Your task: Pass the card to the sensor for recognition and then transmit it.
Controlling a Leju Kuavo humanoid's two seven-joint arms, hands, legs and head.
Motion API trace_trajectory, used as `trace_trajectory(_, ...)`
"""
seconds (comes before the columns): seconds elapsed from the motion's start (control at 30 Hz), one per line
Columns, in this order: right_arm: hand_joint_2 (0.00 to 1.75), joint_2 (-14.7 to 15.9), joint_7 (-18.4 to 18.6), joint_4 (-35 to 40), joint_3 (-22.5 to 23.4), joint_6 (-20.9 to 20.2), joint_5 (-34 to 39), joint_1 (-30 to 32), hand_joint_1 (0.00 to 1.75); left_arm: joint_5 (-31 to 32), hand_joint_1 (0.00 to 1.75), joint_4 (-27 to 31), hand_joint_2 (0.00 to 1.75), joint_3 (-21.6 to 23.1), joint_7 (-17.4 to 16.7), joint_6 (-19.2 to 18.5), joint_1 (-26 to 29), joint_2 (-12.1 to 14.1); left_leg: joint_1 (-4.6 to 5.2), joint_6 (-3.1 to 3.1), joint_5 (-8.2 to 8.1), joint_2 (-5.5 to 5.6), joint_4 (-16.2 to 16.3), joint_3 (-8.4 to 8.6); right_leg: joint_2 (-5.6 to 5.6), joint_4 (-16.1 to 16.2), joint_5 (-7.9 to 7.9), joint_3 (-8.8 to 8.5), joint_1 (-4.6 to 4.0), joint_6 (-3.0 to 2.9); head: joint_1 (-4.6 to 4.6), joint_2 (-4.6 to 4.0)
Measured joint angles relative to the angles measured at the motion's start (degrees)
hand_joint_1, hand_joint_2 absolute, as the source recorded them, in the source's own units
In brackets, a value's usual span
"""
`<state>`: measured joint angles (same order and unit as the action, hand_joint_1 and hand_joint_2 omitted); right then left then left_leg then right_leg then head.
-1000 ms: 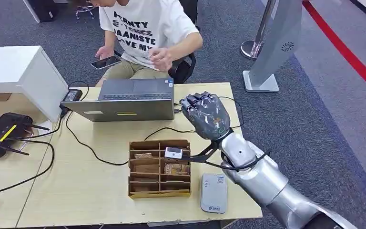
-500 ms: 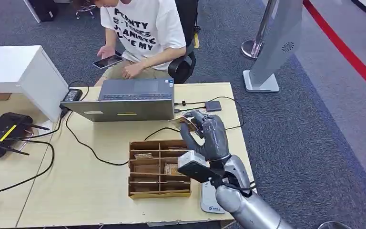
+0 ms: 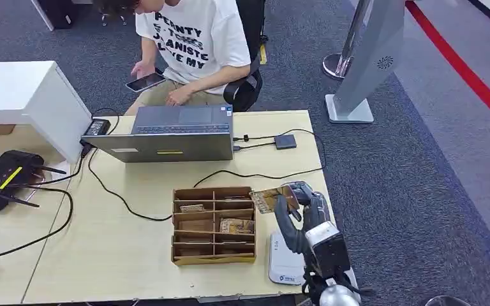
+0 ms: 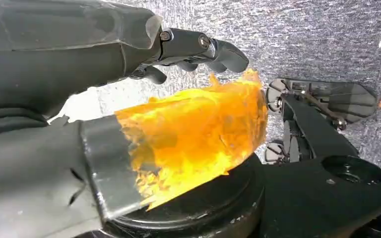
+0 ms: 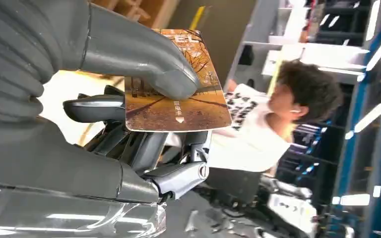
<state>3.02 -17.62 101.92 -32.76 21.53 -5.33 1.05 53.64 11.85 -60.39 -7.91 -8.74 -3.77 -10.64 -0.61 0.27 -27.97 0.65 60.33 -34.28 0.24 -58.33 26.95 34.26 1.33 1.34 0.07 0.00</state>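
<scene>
My right hand pinches a card printed with an autumn tree scene, holding it in the air by the right edge of the cardboard organiser. The grey-white card reader lies flat on the table just below and nearer than the hand, partly hidden by my forearm. In the right wrist view the thumb presses the card against the fingers underneath. My left hand hangs over grey carpet with fingers slightly bent and apart from the thumb, holding nothing.
A person sits behind the table with a phone. An open laptop stands at the back, with cables and a small black box to its right. A black router lies at the left. More cards lie in the organiser's compartments.
My right arm has drawn back towards the near table edge, and the hand has turned so the card now shows by the organiser's right side. The person's hand dropped to the lap.
</scene>
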Motion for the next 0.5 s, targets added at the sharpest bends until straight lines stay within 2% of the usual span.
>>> trace_trajectory(0.23, 1.75, 3.6, 1.2, 1.1, 2.4, -0.8, 2.3, 5.8, 1.75, -0.8, 0.00, 0.0, 0.00, -1.2, 0.3, 0.3, 0.0, 0.0, 0.00, 0.00, -0.04, -0.01, 0.0, -0.01, 0.01, 0.0, 0.01, 0.00, 0.00, 0.01, 0.00, 0.00)
trace_trajectory(0.5, 1.75, 7.2, 4.1, 0.1, 2.7, -0.6, 9.1, 10.1, 1.75, -1.1, 0.00, 0.0, 0.00, -2.3, 0.6, 0.7, 0.2, 0.0, 0.00, 0.03, -0.06, -0.01, 0.0, 0.00, 0.01, 0.0, 0.01, -0.01, 0.00, 0.01, 0.00, 0.00)
